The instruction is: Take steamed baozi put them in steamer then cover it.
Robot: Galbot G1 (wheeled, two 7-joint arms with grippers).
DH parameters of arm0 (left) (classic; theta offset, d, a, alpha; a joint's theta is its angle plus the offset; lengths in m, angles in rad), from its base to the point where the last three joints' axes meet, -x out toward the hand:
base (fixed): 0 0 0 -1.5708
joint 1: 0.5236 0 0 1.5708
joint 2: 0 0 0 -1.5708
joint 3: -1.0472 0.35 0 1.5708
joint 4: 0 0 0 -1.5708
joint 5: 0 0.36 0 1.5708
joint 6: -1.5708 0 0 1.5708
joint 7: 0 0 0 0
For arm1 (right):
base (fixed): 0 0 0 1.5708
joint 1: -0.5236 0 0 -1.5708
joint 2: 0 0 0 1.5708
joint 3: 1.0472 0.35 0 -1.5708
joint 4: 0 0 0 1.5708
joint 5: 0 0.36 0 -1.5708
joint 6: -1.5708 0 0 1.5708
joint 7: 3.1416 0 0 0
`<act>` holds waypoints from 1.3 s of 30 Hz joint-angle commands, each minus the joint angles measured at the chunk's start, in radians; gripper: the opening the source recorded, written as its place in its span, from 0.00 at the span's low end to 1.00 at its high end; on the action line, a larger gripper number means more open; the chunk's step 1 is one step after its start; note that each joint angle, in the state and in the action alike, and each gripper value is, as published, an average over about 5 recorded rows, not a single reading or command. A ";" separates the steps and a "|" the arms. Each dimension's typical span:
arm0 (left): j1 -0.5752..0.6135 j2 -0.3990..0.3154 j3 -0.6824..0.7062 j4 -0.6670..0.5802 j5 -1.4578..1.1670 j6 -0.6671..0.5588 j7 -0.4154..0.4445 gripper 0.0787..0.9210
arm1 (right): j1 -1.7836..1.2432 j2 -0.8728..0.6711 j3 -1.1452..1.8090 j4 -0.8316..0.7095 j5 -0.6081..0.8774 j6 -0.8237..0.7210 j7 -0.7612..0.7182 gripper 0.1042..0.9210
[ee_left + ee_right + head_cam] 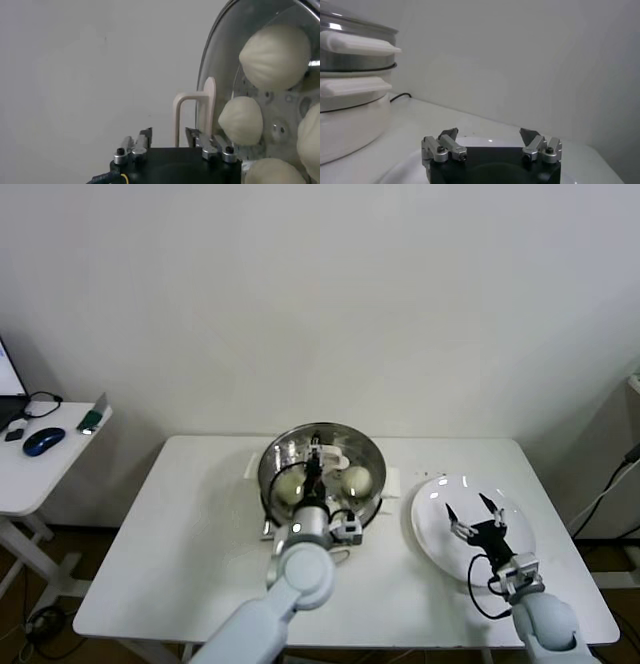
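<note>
Your left gripper [167,136] is at the steamer [320,469], and its fingers are spread on both sides of the cream-white handle [196,112] of the cover [235,60], not touching it as far as the left wrist view shows. The cover appears to sit on top of the steamer: you can see the steamed baozi [275,56] through the glass, and in the head view two of them [290,484] lie under it inside the steel pot. How many are inside in total you cannot count with certainty, but the left wrist view shows at least four pale round shapes behind the glass. Your right gripper [473,517] hangs over the white plate [432,504] on the right part of the worktop [190,534], fingers also spread and holding nothing; the plate carries no bun that you can see. So I judge the task is at its last step, the covering, either just finished or just being settled. The next move probably calls for drawing the left gripper straight away from the handle, without catching it, so that the cover is not pulled off the rim.
</note>
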 commanded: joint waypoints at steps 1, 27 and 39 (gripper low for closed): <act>0.047 0.068 -0.017 -0.134 -0.035 0.049 0.005 0.53 | 0.000 -0.002 0.003 0.019 -0.003 -0.070 0.014 0.88; 0.574 0.123 -0.629 -0.468 -1.014 -0.373 -0.496 0.88 | -0.024 0.001 0.025 0.078 0.006 -0.096 0.007 0.88; 0.692 -0.025 -0.916 -0.177 -1.551 -0.790 -0.399 0.88 | -0.051 0.031 0.040 0.096 0.004 -0.039 -0.007 0.88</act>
